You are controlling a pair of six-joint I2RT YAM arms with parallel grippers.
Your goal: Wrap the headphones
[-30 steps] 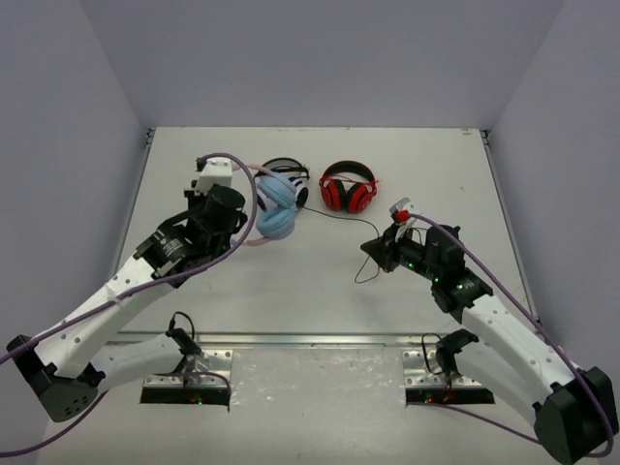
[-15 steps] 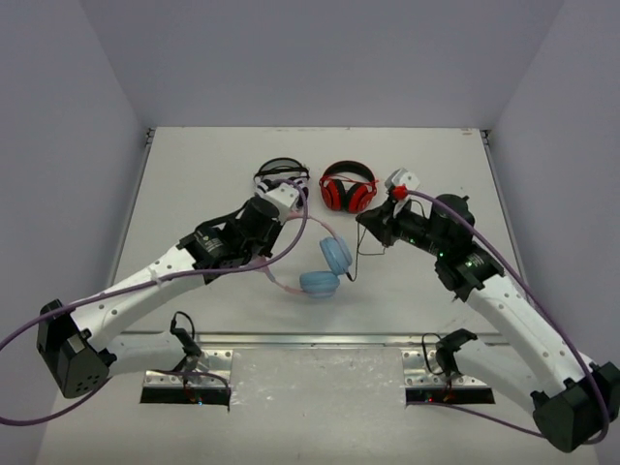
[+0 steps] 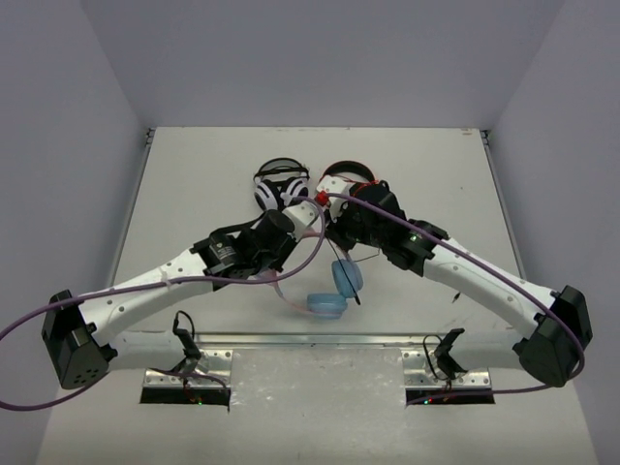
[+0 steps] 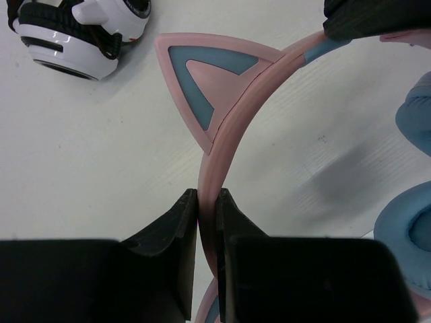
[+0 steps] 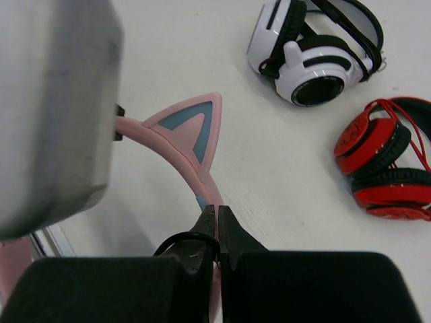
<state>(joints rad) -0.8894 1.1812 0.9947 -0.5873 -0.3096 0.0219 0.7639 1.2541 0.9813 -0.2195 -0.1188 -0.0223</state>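
Observation:
The headphones hang in the top view with their pink headband [image 3: 288, 293] and two light blue ear cups [image 3: 346, 279] just above the table. My left gripper [image 4: 207, 202] is shut on the pink headband [image 4: 209, 168] just below a cat ear [image 4: 209, 87]; it sits mid-table in the top view [image 3: 308, 221]. My right gripper [image 5: 218, 214] is shut on the thin black cable [image 5: 180, 241], which loops over one finger, right beside the headband [image 5: 202, 171]. In the top view it [image 3: 334, 234] is close against the left gripper. The cable [image 3: 356, 294] dangles past the ear cups.
White-and-black headphones [image 3: 281, 182] and red-and-black headphones [image 3: 347, 174] lie just behind the grippers; both also show in the right wrist view, white [image 5: 316, 54] and red [image 5: 387, 165]. The two arms crowd together mid-table. Metal mounting rail [image 3: 310, 341] runs along the near edge.
The left gripper carried the headphones right and nearer, off the table. The right gripper swung left with the cable until it sits against the headband beside the left gripper.

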